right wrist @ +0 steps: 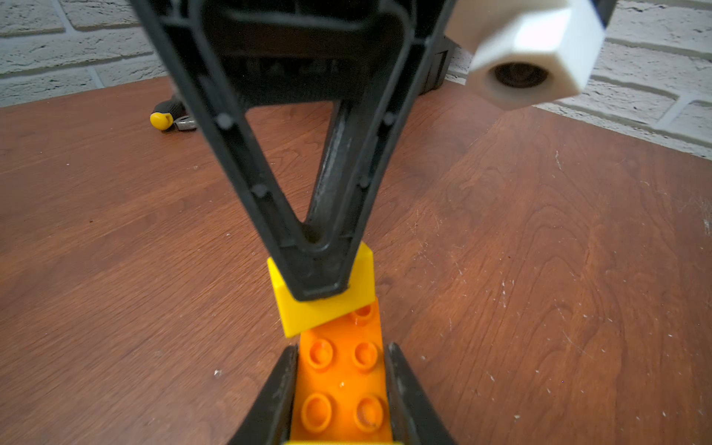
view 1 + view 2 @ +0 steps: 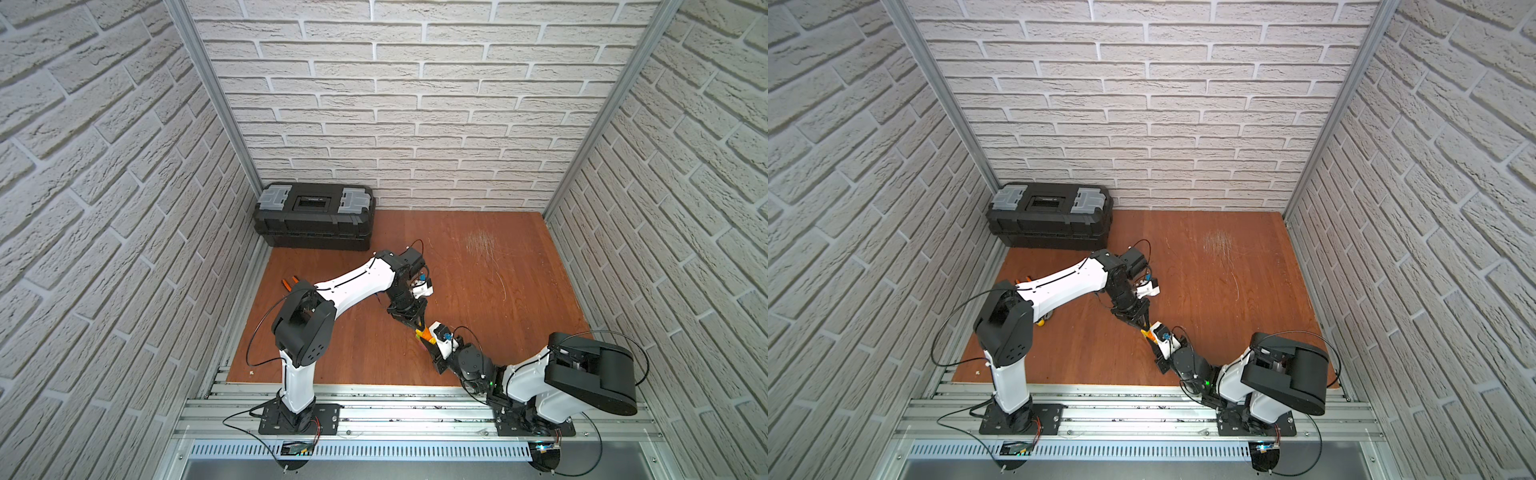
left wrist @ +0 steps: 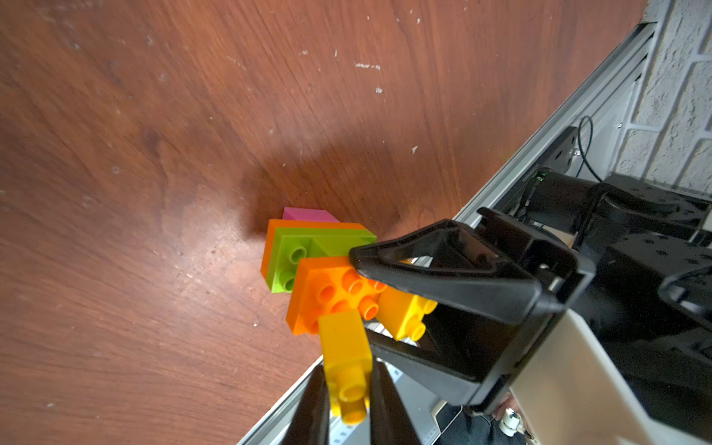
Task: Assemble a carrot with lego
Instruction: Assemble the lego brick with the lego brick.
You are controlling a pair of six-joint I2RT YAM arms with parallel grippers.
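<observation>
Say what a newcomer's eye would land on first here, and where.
Front and centre, the right claw grips a clump of joined orange, lime green, pink and yellow plastic bricks, while the left claw holds a small yellow plastic brick against its studded orange face. Next, the black plastic toolbox in the far left corner.

Carrot [image 3: 331, 296]: joined orange, lime green, pink and yellow bricks, over the table [image 3: 154, 192]; separate yellow brick [image 3: 346, 354] sits tilted against its orange studs
</observation>
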